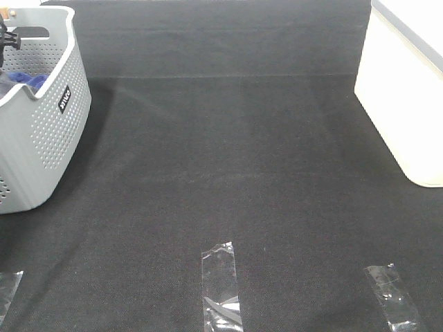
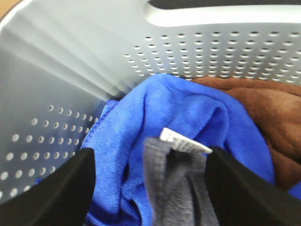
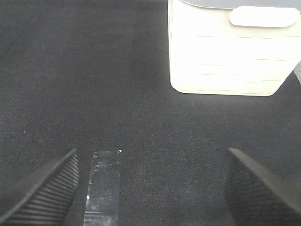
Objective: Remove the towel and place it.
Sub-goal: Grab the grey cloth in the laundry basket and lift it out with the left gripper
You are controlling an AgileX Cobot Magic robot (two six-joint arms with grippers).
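The left gripper point(image 2: 150, 162) is hanging inside the perforated grey basket point(image 2: 211, 52) with its jaws standing wide apart. A bunched fold of the towel point(image 2: 176, 193) is lying directly between them on the blue cloth point(image 2: 188, 113), running along the gripper's line of reach. The towel is showing as slate-grey terry bearing a white label point(image 2: 184, 141). The right gripper point(image 3: 151, 157), jaws also apart, is hovering over the black mat point(image 3: 70, 70) well away, so the left arm is judged the nearer.
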